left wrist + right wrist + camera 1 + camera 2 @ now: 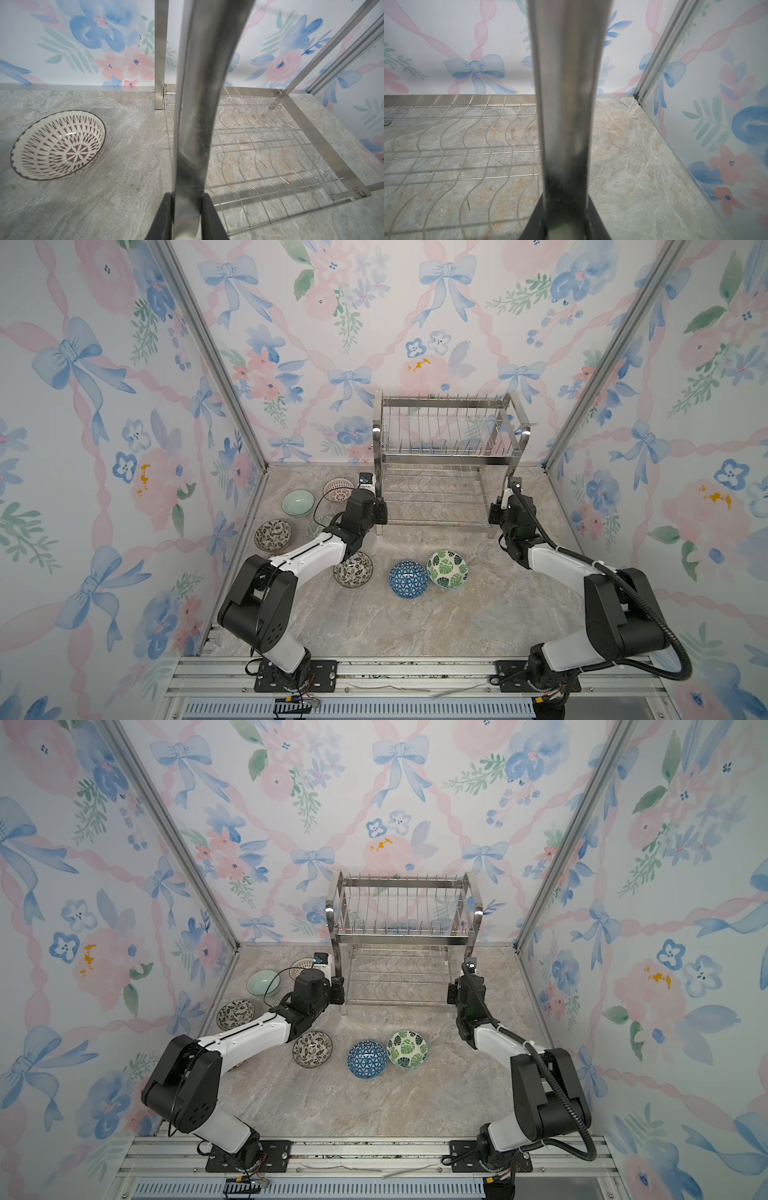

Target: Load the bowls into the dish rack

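Note:
The dish rack point(449, 435) stands at the back of the table with both tiers bare. My left gripper point(380, 512) is shut on its front left leg point(199, 104). My right gripper point(494, 514) is shut on its front right leg point(566, 104). Bowls sit on the table: blue-triangle point(408, 578), green-leaf point(447, 569) and dark floral point(353, 569) in front of the rack. Further left are a second dark floral bowl point(272, 535), a pale green bowl point(297, 502) and a red lattice bowl point(59, 144). The left arm partly hides another bowl point(318, 526).
Floral walls close in the left, back and right, with aluminium posts point(582, 406) at the back corners. A metal rail point(415, 672) carrying both arm bases runs along the front edge. The rack's right side stands near the right wall point(716, 124).

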Robot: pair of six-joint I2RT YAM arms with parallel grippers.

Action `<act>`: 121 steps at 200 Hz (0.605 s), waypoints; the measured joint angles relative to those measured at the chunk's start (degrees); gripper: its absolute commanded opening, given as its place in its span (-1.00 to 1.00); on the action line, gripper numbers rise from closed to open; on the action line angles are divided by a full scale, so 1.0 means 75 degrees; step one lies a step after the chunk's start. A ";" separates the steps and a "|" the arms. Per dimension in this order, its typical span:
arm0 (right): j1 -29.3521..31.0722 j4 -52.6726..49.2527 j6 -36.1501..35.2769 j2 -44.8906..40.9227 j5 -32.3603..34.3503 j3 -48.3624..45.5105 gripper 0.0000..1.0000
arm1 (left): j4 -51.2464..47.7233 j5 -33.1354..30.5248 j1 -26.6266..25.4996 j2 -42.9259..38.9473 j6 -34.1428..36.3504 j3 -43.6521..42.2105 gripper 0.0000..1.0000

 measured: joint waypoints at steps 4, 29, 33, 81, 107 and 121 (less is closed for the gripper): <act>0.0029 -0.0003 0.0003 -0.0012 0.0017 -0.0012 -0.77 | -0.0003 0.0012 0.0020 -0.0044 -0.0003 -0.0047 -1.00; 0.0195 0.0061 0.0052 -0.0119 0.0044 -0.0152 -0.78 | -0.0038 0.0038 0.0073 -0.0385 -0.0035 -0.0367 -1.00; 0.0207 0.0070 0.0055 -0.0137 0.0044 -0.0175 -0.78 | -0.0035 0.0041 0.0073 -0.0440 -0.0044 -0.0428 -1.00; 0.0274 0.0198 0.0052 -0.0198 0.0023 -0.0300 -0.78 | -0.0163 0.0061 0.0087 -0.0673 -0.0122 -0.0589 -1.00; 0.0274 0.0195 0.0058 -0.0201 0.0020 -0.0300 -0.79 | -0.0283 0.0067 0.0102 -0.0662 -0.0131 -0.0510 -1.00; 0.0274 0.0184 0.0082 -0.0207 0.0012 -0.0300 -0.79 | -0.0478 0.0061 0.0117 -0.0609 -0.0131 -0.0367 -1.00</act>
